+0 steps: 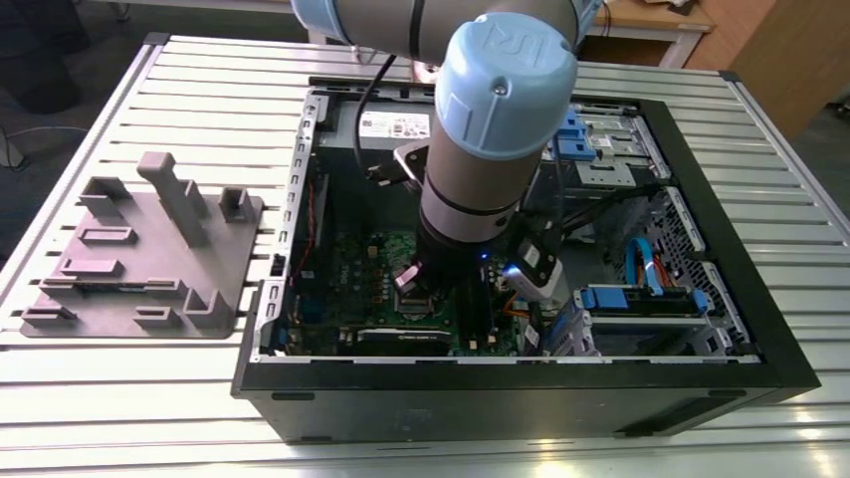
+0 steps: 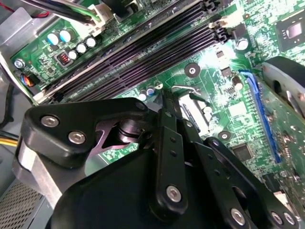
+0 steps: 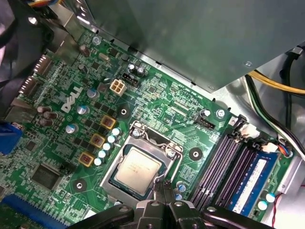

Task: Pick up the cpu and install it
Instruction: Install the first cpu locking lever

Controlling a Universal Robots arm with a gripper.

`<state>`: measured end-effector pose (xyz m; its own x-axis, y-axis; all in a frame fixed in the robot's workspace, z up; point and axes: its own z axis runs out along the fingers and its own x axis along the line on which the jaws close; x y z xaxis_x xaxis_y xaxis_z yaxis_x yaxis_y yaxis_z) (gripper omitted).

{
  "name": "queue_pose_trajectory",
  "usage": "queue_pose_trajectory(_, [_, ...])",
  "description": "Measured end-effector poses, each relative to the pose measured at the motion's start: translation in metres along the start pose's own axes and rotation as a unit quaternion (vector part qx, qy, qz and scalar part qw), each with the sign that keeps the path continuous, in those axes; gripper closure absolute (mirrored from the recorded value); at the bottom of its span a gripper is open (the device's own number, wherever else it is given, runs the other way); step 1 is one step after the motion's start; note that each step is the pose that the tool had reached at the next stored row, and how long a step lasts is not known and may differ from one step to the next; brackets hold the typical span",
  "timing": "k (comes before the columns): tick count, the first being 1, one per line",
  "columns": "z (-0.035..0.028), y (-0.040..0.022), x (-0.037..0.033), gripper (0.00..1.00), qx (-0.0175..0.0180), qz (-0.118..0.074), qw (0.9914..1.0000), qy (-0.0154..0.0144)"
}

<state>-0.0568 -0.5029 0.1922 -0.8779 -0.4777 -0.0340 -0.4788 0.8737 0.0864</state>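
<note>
gripper [image 3: 166,187] beside socketed cpu [image 3: 138,168]

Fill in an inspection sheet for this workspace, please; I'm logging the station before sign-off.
Surface: slatted metal table, bearing an open computer case.
Job's things: cpu lies flat in the socket frame on the green motherboard.
Clutter: grey moulded tray with upright posts, on the exterior view's left of the case.
Grippers: gripper is low over the board, its tips beside the socket's edge, holding nothing.
Cables: yellow and black wires by the case wall; blue cable near the drive bays.
Surroundings: wooden furniture behind the table.
</note>
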Motion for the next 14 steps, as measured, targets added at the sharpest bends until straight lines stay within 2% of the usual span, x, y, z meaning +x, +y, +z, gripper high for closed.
queue_pose_trajectory(7, [0.0052,-0.0006,0.0002,0.89,0.0004,0.001,1.00000,0.0002])
queue_pose_trajectory(14, [0.0055,-0.0029,0.0014,0.89,0.0001,0.001,1.00000,0.0000])
